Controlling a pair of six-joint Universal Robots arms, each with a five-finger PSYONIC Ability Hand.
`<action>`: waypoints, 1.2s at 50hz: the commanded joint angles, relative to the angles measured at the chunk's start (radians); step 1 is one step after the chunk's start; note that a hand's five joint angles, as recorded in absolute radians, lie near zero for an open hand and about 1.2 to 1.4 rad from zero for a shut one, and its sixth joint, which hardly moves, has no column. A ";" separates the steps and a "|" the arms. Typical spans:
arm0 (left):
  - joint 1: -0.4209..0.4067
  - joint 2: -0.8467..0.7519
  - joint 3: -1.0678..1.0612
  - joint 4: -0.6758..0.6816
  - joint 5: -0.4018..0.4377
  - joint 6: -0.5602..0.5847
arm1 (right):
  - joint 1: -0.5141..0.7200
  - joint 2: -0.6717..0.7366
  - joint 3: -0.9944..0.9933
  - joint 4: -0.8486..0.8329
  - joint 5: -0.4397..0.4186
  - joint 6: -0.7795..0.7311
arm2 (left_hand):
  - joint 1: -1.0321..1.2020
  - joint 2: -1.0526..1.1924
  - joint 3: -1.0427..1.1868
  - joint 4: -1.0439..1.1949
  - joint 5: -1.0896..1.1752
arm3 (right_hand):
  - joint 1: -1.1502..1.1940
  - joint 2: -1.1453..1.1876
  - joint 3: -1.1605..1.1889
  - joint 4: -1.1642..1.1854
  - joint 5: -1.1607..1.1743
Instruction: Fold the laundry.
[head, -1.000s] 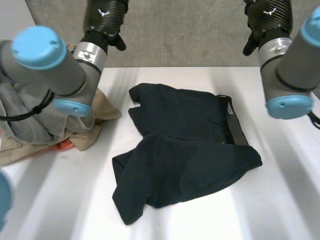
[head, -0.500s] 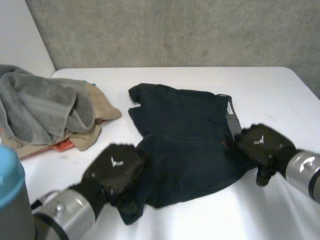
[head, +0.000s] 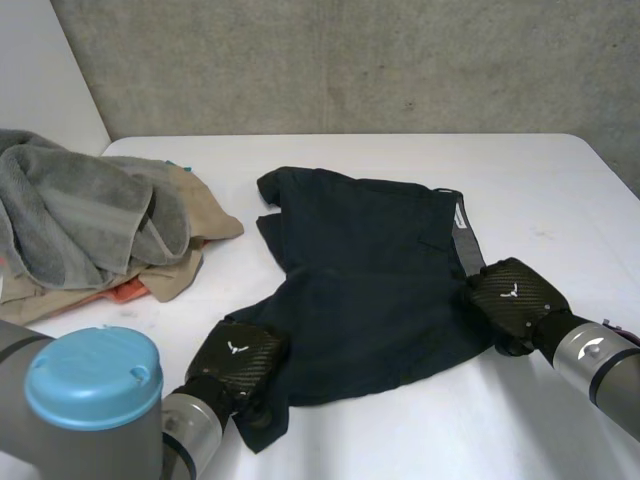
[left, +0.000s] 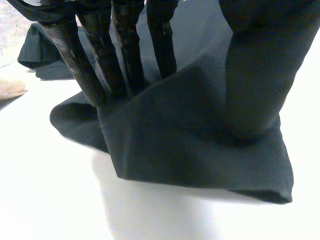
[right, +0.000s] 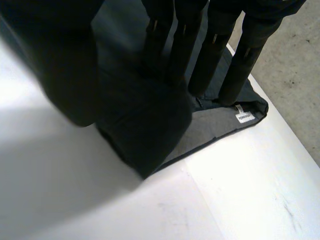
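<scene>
Dark navy shorts (head: 370, 270) lie crumpled on the white table (head: 420, 430), waistband toward the right. My left hand (head: 238, 360) is down on the near left leg corner. In the left wrist view its fingers (left: 100, 65) and thumb (left: 255, 75) press into the shorts (left: 190, 145), and a ridge of cloth is pinched up between them. My right hand (head: 510, 295) sits on the near right corner by the waistband. There its fingers (right: 200, 50) and thumb (right: 65, 65) squeeze a fold of the shorts (right: 145, 135), close to a white label (right: 243, 117).
A pile of laundry lies at the table's left: a grey towel (head: 80, 220) over beige cloth (head: 195, 230), with an orange piece (head: 125, 292) under it. A concrete wall stands behind the table. Bare tabletop lies to the near side and far right.
Both arms came down from the back of the table to the near corners of the shorts. Both hands' fingers have closed onto the cloth, bunching it slightly.
</scene>
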 joint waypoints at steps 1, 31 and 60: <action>0.000 -0.032 0.018 0.056 -0.010 0.000 | 0.005 0.048 -0.028 -0.078 0.026 0.000 | 0.804 0.820 0.818 0.820 0.818 | 0.676 0.667 0.669 0.672 0.673; -0.052 0.445 0.245 -0.484 0.100 0.310 | -0.060 -0.561 -0.233 0.766 0.128 -0.120 | 0.832 0.848 0.846 0.849 0.846 | 0.676 0.667 0.669 0.672 0.673; 0.060 -0.025 0.488 -0.258 0.096 0.342 | 0.051 -0.389 0.021 0.542 0.209 0.178 | 0.832 0.848 0.846 0.849 0.846 | -0.359 -0.369 -0.366 -0.363 -0.362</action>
